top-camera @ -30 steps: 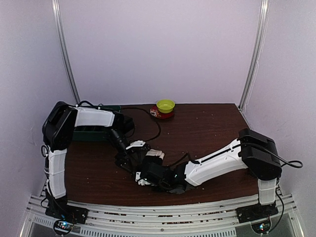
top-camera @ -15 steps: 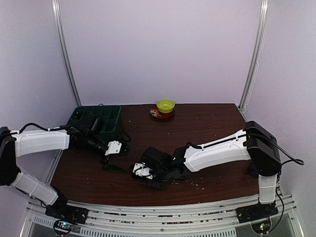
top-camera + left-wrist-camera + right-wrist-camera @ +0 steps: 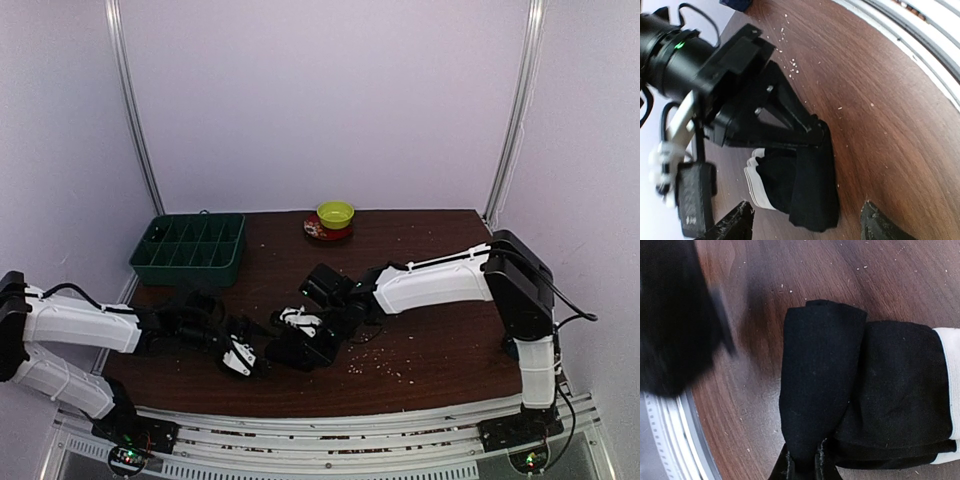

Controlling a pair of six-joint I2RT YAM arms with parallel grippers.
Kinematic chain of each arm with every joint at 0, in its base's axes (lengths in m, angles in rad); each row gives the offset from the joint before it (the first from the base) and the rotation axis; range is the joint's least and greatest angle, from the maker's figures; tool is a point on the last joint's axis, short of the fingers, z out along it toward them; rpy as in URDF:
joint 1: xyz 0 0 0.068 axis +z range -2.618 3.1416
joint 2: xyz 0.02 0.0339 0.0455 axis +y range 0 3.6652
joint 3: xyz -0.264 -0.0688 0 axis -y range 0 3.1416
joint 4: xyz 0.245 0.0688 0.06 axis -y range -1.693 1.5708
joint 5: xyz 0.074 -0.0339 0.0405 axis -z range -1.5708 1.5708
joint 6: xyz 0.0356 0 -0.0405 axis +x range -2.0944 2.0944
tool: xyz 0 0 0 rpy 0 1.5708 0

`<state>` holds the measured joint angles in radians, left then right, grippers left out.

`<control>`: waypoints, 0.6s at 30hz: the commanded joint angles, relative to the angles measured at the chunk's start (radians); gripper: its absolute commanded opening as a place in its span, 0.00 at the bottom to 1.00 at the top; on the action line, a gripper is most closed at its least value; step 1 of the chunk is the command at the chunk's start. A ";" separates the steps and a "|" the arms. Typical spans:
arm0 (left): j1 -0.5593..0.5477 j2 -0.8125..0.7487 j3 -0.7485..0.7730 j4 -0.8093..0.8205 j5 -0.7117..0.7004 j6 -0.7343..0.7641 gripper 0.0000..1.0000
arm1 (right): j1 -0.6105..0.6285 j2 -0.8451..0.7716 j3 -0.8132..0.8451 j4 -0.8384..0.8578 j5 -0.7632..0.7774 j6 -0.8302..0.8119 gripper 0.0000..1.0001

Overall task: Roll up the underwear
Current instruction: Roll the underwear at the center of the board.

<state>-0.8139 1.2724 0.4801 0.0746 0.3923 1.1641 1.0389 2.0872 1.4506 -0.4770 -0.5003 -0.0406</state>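
Note:
The underwear [image 3: 298, 350] lies near the table's front middle, a folded black bundle [image 3: 890, 385] with a white band [image 3: 951, 390] at one end. My right gripper [image 3: 804, 460] is shut on a thick black fold of it, fingers pointing down at the table [image 3: 302, 335]. In the left wrist view the bundle [image 3: 805, 185] sits under the right gripper's black fingers [image 3: 790, 120]. My left gripper [image 3: 805, 212] is open, low over the table, its two fingertips [image 3: 737, 222] standing either side of the bundle without touching it. From above the left gripper [image 3: 240, 358] sits just left of the underwear.
A green compartment tray [image 3: 188, 250] stands at the back left. A yellow-green bowl [image 3: 335, 213] rests on a red saucer [image 3: 320, 232] at the back middle. Crumbs dot the brown table [image 3: 430, 300]. The metal rail [image 3: 920, 30] of the front edge runs close to the left gripper.
My left arm swung from beside the green tray down to the front left, ending next to the underwear. The right gripper shifted slightly back, still holding the fold.

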 commanded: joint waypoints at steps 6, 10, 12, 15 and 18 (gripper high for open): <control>-0.083 0.163 0.017 0.224 -0.212 -0.005 0.71 | -0.013 0.062 -0.045 -0.137 -0.067 0.020 0.00; -0.090 0.208 0.032 0.236 -0.245 -0.027 0.63 | -0.020 0.059 -0.054 -0.134 -0.068 0.012 0.00; -0.090 0.232 0.039 0.238 -0.262 -0.038 0.58 | -0.023 0.058 -0.057 -0.134 -0.067 0.008 0.00; -0.091 0.259 0.049 0.229 -0.279 -0.048 0.48 | -0.031 0.057 -0.059 -0.134 -0.066 0.005 0.00; -0.091 0.278 0.062 0.205 -0.284 -0.059 0.35 | -0.037 0.057 -0.062 -0.132 -0.063 0.003 0.00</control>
<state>-0.9005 1.5276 0.5064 0.2619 0.1402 1.1320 1.0092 2.0930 1.4391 -0.4862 -0.5980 -0.0307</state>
